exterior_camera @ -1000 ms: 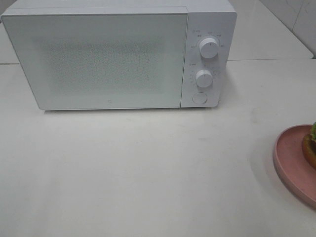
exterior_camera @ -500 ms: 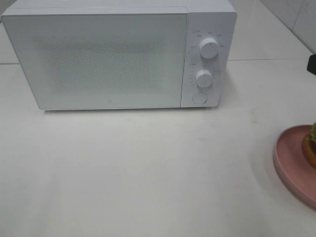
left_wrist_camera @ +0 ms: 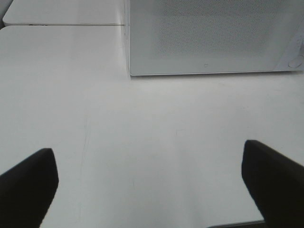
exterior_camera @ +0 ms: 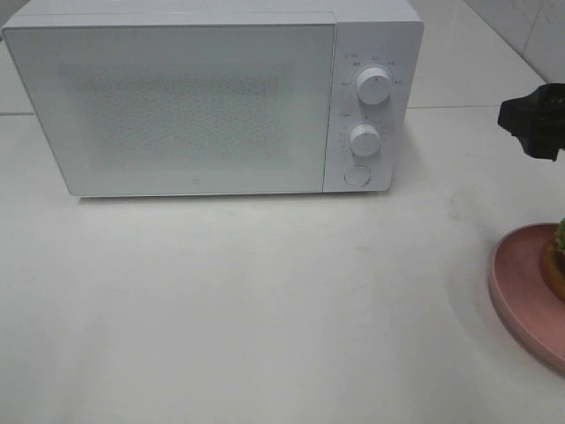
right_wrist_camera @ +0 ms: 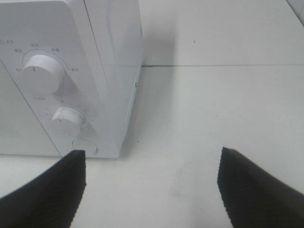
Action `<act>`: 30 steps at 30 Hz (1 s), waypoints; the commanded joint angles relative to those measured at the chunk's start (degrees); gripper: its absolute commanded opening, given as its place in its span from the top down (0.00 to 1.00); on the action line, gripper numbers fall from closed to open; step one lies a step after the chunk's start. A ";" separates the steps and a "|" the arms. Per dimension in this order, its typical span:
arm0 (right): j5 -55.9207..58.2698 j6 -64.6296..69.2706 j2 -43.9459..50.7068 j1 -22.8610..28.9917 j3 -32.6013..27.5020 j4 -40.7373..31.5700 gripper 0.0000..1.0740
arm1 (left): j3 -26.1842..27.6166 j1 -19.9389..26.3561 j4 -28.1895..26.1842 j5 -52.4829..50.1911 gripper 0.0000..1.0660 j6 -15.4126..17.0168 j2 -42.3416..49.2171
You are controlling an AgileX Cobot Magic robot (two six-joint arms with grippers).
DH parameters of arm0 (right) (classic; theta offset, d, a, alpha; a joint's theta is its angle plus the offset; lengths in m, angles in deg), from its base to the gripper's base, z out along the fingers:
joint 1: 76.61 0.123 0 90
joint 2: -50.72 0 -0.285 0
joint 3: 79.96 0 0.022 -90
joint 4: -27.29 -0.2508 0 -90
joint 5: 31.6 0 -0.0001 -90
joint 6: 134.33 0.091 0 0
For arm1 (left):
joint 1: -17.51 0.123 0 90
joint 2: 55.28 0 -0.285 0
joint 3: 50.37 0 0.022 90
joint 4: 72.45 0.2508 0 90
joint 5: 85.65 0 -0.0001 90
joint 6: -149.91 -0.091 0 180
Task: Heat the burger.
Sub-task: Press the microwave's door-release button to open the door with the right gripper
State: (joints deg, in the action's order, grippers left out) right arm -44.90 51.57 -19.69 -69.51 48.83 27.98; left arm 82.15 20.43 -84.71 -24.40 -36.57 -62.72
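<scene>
Burger [exterior_camera: 555, 265]: on the pink plate [exterior_camera: 510, 296] at the right edge of the exterior high view, mostly cut off, well apart from the microwave [exterior_camera: 380, 44]
Door [exterior_camera: 177, 106]: shut
Left jaws: spread wide, empty, over bare surface [left_wrist_camera: 142, 123]
Right jaws: spread wide, empty, near the microwave's knobs [right_wrist_camera: 43, 71]
Handling: likely light and soft, with stacked layers that can slide; a hard squeeze would crush the bun
Hold: probably safer by the plate's rim, kept level
</scene>
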 commanded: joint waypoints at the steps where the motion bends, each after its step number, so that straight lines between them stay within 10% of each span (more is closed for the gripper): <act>1: -9.51 0.11 -2.52 -0.17 -2.29 -0.69 0.30 | -0.11 0.17 -0.06 0.11 0.08 0.11 0.29; 30: -55.23 -26.07 -23.55 33.52 -9.51 -41.94 0.30 | -0.11 0.17 -0.06 0.11 0.08 0.11 0.29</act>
State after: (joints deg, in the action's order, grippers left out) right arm -97.38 26.07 -42.95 -36.56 39.38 -12.81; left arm 82.15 20.43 -84.71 -24.40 -36.57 -62.72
